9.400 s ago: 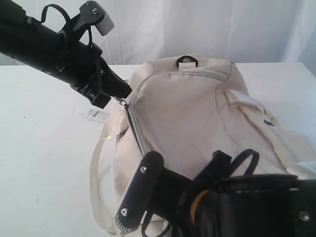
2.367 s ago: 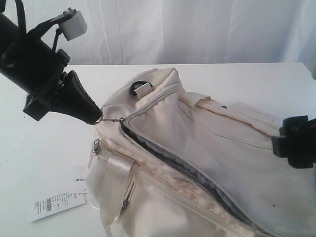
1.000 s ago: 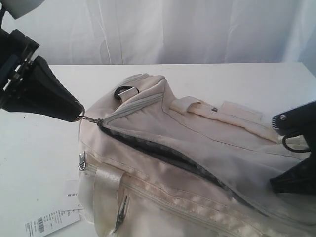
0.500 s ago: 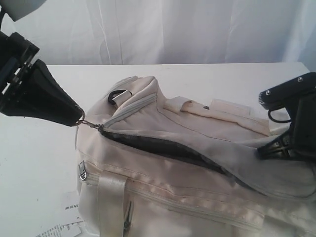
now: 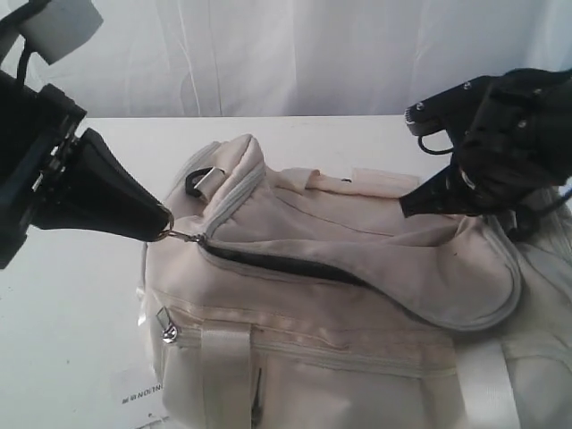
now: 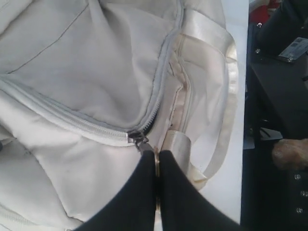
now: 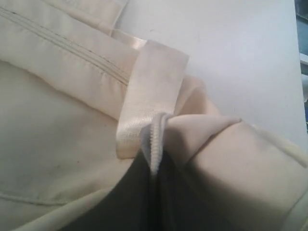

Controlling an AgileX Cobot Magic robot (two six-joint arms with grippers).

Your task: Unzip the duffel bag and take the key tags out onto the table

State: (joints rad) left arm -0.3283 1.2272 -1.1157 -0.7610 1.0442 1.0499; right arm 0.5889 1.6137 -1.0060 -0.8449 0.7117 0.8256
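Observation:
The cream duffel bag (image 5: 340,304) lies on the white table (image 5: 71,304). Its main zip gapes in a long dark slit (image 5: 277,264) showing grey lining. My left gripper (image 5: 166,232) is shut on the metal zipper pull (image 5: 185,237) at the bag's left end. In the left wrist view the gripper (image 6: 156,156) pinches the pull just behind the slider (image 6: 139,139). My right gripper (image 5: 407,207) holds up the bag's far right top, and in the right wrist view it (image 7: 155,166) is shut on the zipper edge (image 7: 154,139) beside a webbing loop (image 7: 149,91). The key tags are hidden.
A paper hang tag (image 5: 134,391) lies on the table at the bag's front left corner. A black D-ring (image 5: 195,181) sits on the bag's left end. A white curtain (image 5: 295,54) hangs behind the table. Dark robot hardware (image 6: 276,96) stands beyond the table edge.
The left gripper has kept hold of the pull, and the zip still gapes. The right gripper took the flap edge and lifted it up and back. The bag has turned and shifted.

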